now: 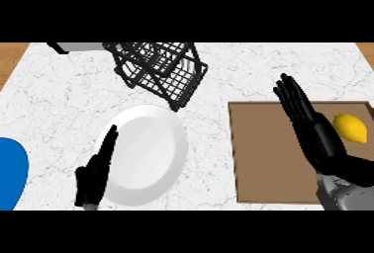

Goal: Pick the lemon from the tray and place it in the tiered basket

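A yellow lemon [351,128] lies on the brown tray [270,153] at the right, near the tray's right side. My right hand [315,133] hovers over the tray just left of the lemon, fingers straight and pointing away from me, open and holding nothing. The black wire tiered basket [159,69] stands at the back centre of the counter. At the lower left my left hand [95,173] rests open with fingers up, beside the white plate.
A white plate [146,153] lies left of centre on the marble counter. A blue round object [11,173] shows at the left edge. A grey object [73,47] sits at the back left, behind the basket. Wooden surfaces show at both far corners.
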